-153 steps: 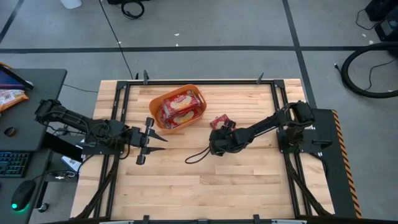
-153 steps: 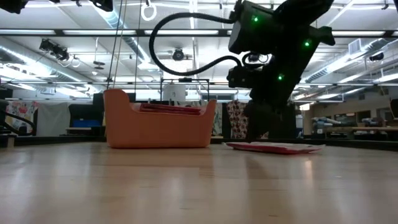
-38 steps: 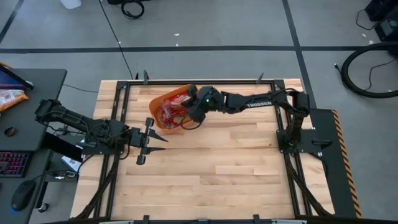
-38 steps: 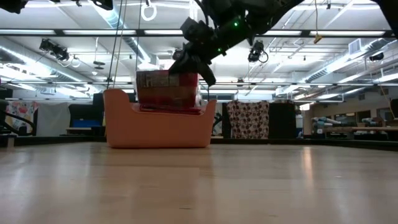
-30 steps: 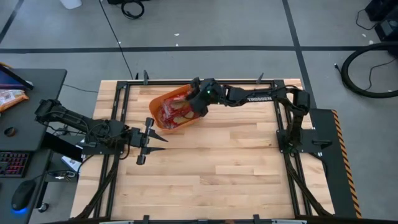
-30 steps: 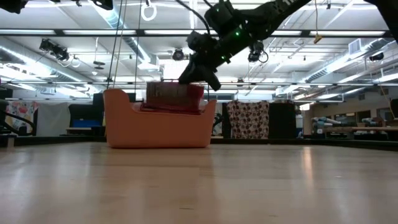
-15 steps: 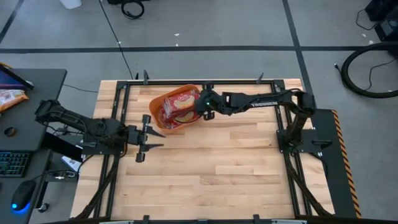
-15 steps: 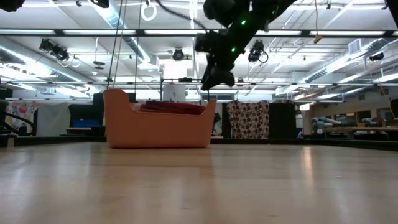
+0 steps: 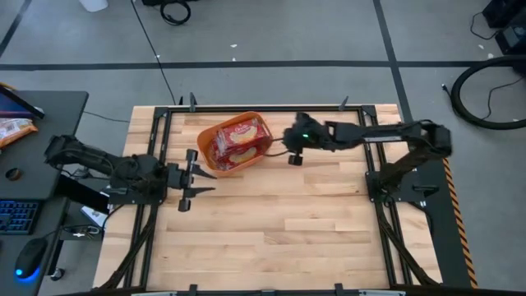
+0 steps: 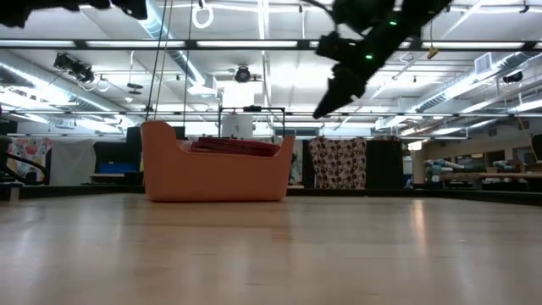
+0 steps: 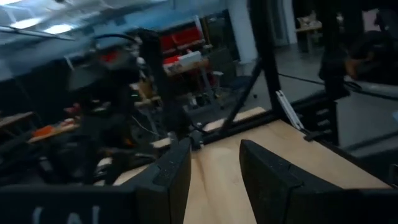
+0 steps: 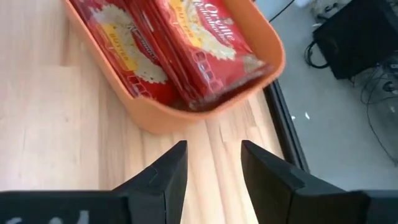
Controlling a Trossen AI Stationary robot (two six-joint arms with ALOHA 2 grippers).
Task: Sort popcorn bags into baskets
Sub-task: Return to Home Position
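The orange basket (image 9: 203, 141) stands at the far middle of the table and also shows in the low view (image 10: 218, 174). Several red popcorn bags (image 9: 238, 140) lie stacked inside it, on a slant, and show in the right wrist view (image 12: 186, 50). My right gripper (image 9: 285, 146) is open and empty just right of the basket, raised above the table (image 10: 334, 93). Its fingers (image 12: 177, 165) point toward the basket's wall (image 12: 186, 118). My left gripper (image 9: 205, 178) is open and empty near the table's left edge, on the near side of the basket.
Black frame rails (image 9: 263, 108) run along the table's far and side edges. Bare wood (image 9: 288, 222) spreads over the near half of the table. A desk with a keyboard (image 9: 18, 215) and an orange-and-white snack bag (image 9: 12, 127) stands beyond the table's left edge.
My right gripper has let go of a red popcorn bag that stood on end in the basket; the bag has fallen flat onto the stack. The gripper has then drawn back toward the table's right edge, clear of the basket.
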